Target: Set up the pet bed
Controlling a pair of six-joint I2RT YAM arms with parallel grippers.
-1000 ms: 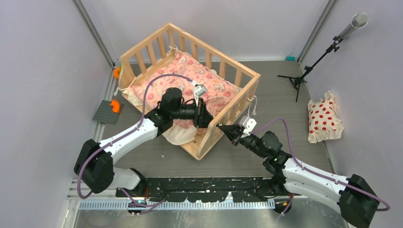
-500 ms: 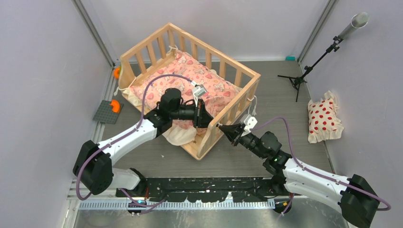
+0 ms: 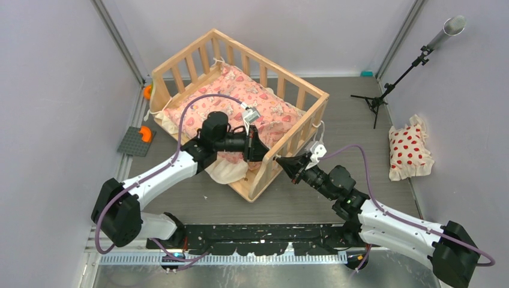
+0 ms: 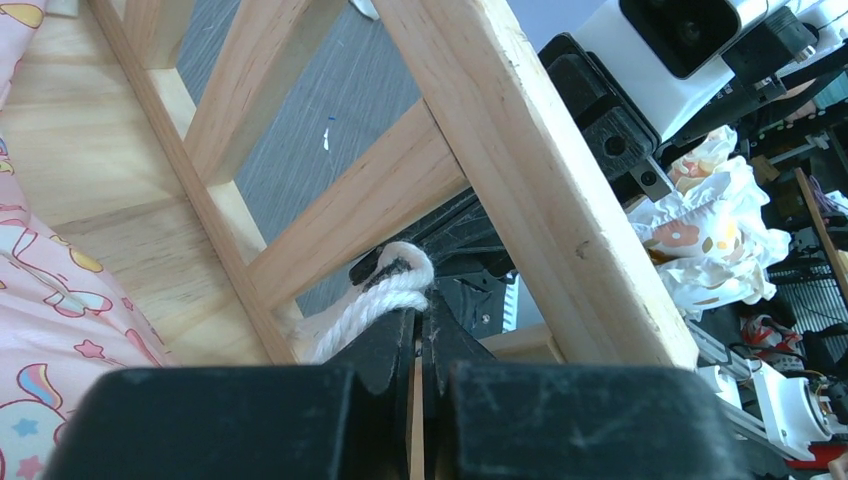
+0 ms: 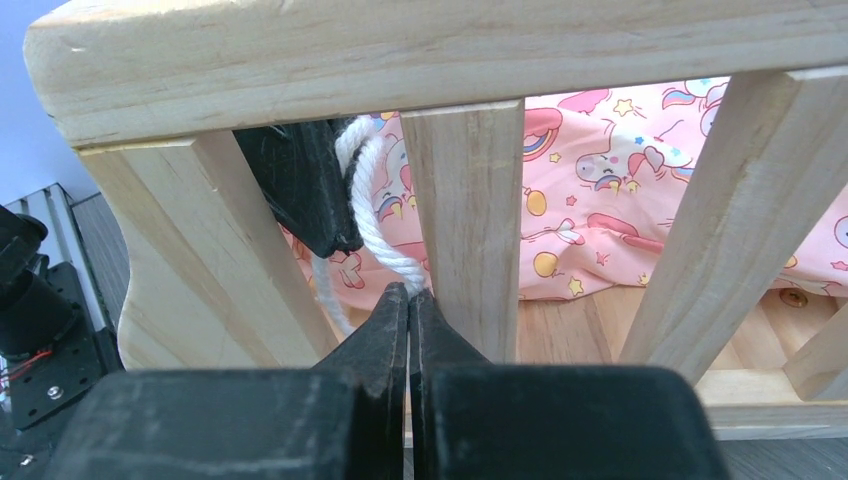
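Note:
The pet bed (image 3: 264,63), a light wooden crib frame with slatted rails, stands in the middle of the table with a pink cartoon-print cushion (image 3: 240,96) lying inside it. A white cord tie (image 5: 375,225) from the cushion loops round a slat of the near rail. My left gripper (image 3: 264,157) reaches in from inside the bed. In the left wrist view it (image 4: 418,315) is shut on the cord (image 4: 385,295) at its tips. My right gripper (image 3: 280,161) meets it from outside the rail. It (image 5: 408,292) is shut on the same cord beside the slat.
A small white pillow with red dots (image 3: 410,151) lies at the right by the wall. A black tripod stand (image 3: 384,90) is at the back right. A grey plate with an orange piece (image 3: 137,139) lies left of the bed. Walls close in both sides.
My left gripper has closed onto the cord at the rail. The right gripper stayed shut, and its wrist turned slightly in place.

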